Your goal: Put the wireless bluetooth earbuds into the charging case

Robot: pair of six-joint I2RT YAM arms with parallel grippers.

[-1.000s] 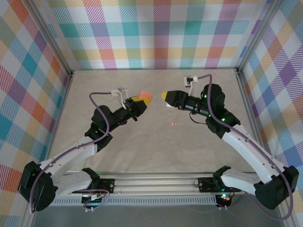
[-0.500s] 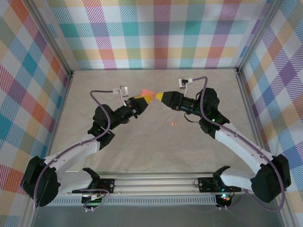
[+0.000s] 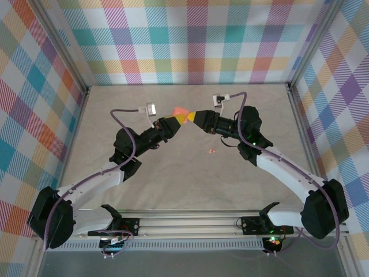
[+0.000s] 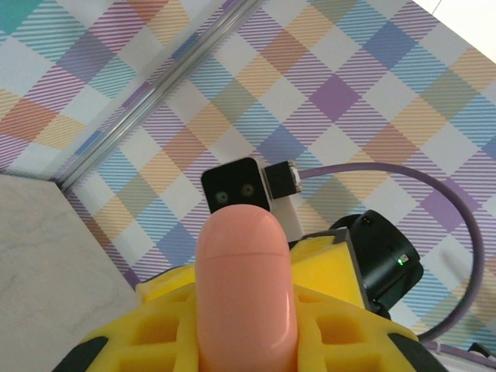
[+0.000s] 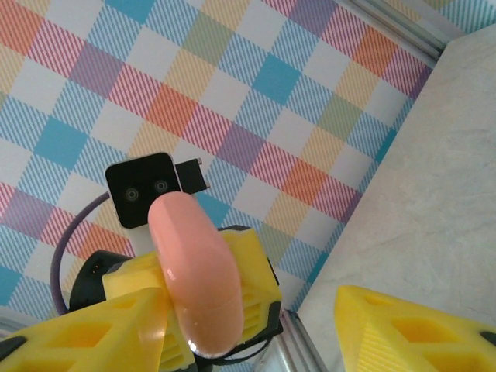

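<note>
Two robot arms met tip to tip in mid-air above the worktop [image 3: 173, 179]. The left jaws were clamped on a salmon-pink, pill-shaped charging case [image 3: 179, 111], its rounded end jutting beyond them. The right jaws stood apart, with the case between them, close against one finger. A tiny pink earbud [image 3: 211, 150] lay on the worktop below the right jaws. The step appeared to be opening the case; next, the right jaws probably needed to pinch its lid.

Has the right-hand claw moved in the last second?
Yes. The right gripper has slid left, away from the pink speck, which stayed put, and up to the pink case held in the left gripper.
</note>
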